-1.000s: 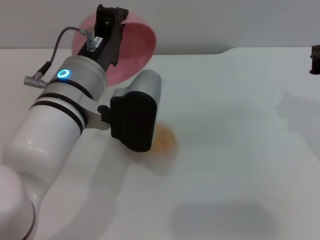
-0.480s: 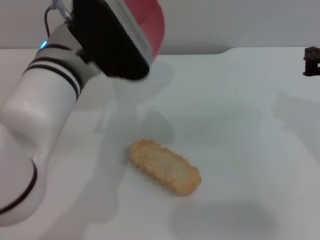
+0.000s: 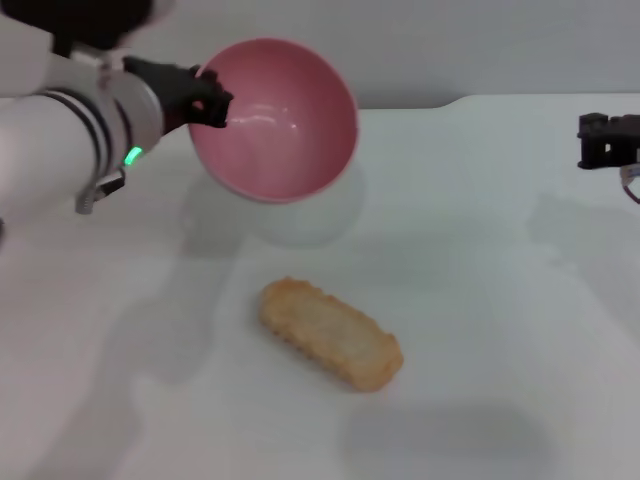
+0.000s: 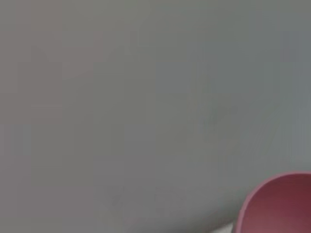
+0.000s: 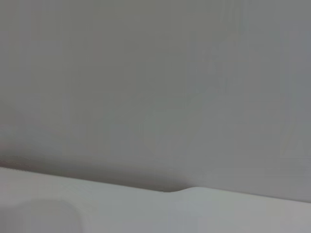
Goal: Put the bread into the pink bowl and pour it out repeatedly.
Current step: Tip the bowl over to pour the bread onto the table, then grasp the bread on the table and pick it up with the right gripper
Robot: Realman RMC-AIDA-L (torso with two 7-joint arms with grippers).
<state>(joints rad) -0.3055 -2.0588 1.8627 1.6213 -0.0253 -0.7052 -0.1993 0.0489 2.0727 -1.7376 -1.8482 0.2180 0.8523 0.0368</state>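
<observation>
Left gripper (image 3: 210,100) pinches the rim of the pink bowl (image 3: 275,125), holding it raised off the white table (image 3: 480,300) and tipped, opening facing the camera; nothing inside it. Bread (image 3: 332,334) lies flat on the table below the gripper and a bit to the right, well apart from bowl and gripper, pale tan face up. Its long axis runs diagonally, far-left to near-right. Nothing between bread and bowl. Right gripper (image 3: 605,140) hangs far off at the right edge; its fingers are shut.
</observation>
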